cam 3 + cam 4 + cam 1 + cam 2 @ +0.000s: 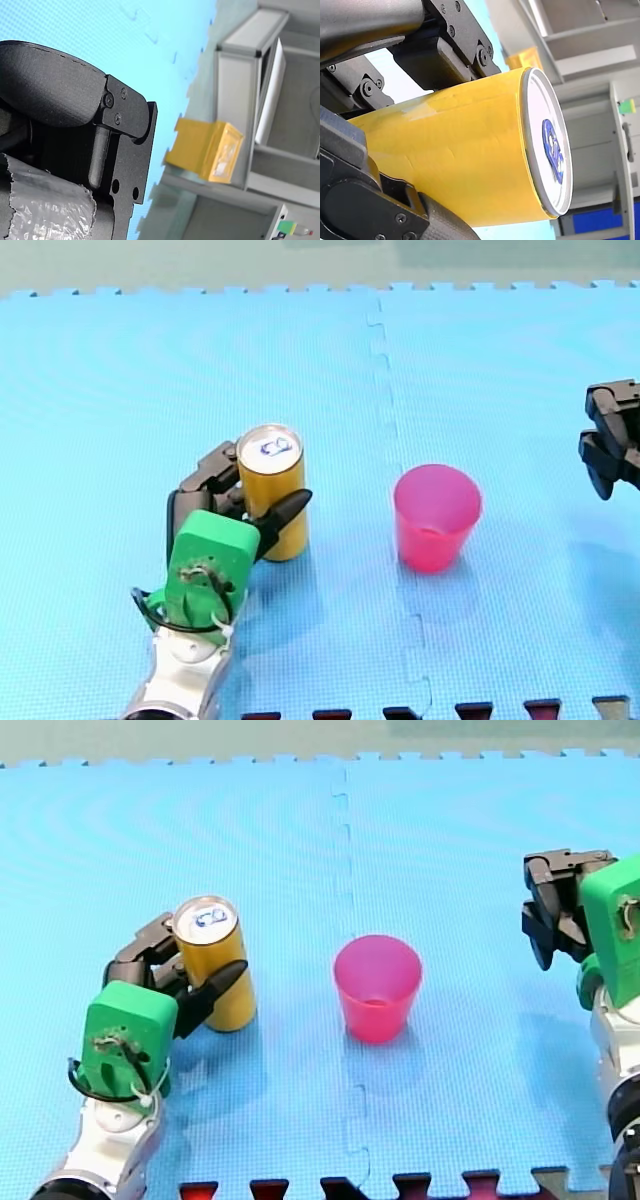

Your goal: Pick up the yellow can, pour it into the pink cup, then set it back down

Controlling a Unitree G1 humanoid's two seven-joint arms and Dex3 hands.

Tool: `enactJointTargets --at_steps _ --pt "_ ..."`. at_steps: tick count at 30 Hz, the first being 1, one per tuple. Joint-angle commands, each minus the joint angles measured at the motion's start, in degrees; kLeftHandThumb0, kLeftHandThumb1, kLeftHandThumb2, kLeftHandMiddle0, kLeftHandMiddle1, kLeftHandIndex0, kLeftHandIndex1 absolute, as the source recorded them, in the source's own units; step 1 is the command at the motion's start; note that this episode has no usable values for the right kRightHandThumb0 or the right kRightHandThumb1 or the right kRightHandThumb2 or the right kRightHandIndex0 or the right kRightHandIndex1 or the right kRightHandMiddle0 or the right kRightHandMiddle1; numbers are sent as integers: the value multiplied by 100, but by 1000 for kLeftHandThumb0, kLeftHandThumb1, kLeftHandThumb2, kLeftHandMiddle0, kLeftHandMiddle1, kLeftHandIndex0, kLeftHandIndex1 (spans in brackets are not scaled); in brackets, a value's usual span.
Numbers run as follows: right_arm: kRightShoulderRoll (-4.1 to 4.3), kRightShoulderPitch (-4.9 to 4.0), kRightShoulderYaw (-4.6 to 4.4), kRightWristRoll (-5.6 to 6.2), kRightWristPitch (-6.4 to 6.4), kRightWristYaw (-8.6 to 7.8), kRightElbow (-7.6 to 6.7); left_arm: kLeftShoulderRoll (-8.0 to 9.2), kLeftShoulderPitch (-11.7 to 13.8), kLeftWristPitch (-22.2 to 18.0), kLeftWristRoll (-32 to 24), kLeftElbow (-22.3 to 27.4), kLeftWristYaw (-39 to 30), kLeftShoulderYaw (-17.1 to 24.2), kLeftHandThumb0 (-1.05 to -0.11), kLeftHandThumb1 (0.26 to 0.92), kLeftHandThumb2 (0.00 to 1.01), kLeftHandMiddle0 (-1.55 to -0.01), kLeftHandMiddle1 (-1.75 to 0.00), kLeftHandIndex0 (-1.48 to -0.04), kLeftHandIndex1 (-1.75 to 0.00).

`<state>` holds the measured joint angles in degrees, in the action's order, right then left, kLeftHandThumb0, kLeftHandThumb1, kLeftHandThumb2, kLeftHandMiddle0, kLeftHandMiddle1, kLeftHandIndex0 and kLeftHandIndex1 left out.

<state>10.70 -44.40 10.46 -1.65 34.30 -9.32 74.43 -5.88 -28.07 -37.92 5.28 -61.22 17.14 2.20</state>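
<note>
Left of the pink cup (377, 982), the left hand (168, 982) clasps the yellow can (205, 948); it should lift straight and firmly. The right hand (552, 910) hangs empty, right of the cup.

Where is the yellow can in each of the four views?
First head view: yellow can left of centre, upright, gripped by the left hand.
Second head view: left of the pink cup; right hand empty at the right edge.
First wrist view: black fingers over the blue mat instead.
Second wrist view: the can lies across the middle, between fingers.
Shared landmark: the blue mat.
</note>
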Motion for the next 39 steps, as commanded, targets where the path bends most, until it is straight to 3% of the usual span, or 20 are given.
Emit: enactJointTargets --at_steps 1,9,23,33,39 --pt "3 17 33 53 38 -63 -4 -36 -130 57 -57 138 -21 35 -349 819 0 -1266 -24 -1172 -2" --pt "-27 33 75 116 95 -244 6 -9 -239 101 368 347 268 -199 -352 816 0 -1265 -14 -1159 0" --pt "-69 42 85 122 117 -245 17 93 -341 222 773 371 660 -410 -386 815 0 -1275 -9 -1178 -4" --pt "-94 61 67 102 137 -211 21 230 -835 571 1167 -9 1070 -645 -400 814 0 -1281 -8 -1160 0" --pt "-105 79 56 83 152 -199 36 225 -962 466 1116 -157 901 -689 -413 813 0 -1279 -4 -1158 0"
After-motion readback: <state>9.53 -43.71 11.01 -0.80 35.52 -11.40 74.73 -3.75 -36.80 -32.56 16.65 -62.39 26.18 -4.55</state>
